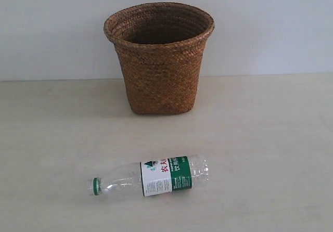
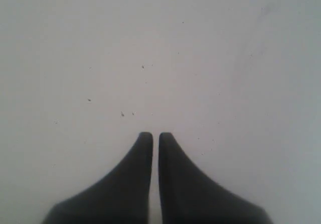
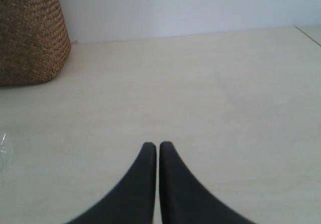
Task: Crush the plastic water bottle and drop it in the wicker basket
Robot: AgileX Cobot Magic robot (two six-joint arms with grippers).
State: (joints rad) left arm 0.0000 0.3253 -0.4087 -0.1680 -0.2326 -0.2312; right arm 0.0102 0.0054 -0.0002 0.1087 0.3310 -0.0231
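We judge the task to be at its very start, with nothing grasped yet; the plastic water bottle (image 1: 151, 176) lies on its side, uncrushed, on the table (image 1: 270, 138), at 6 o'clock from the wicker basket (image 1: 158, 81) and well apart from it, its green cap toward 9 o'clock; the basket stands upright. The left gripper (image 2: 155, 136) and the right gripper (image 3: 158, 146) each show 2 fingers drawn nearly together, holding nothing; neither appears in the exterior view. Next, we judge, the left gripper must open and move in, the right staying still and shut.
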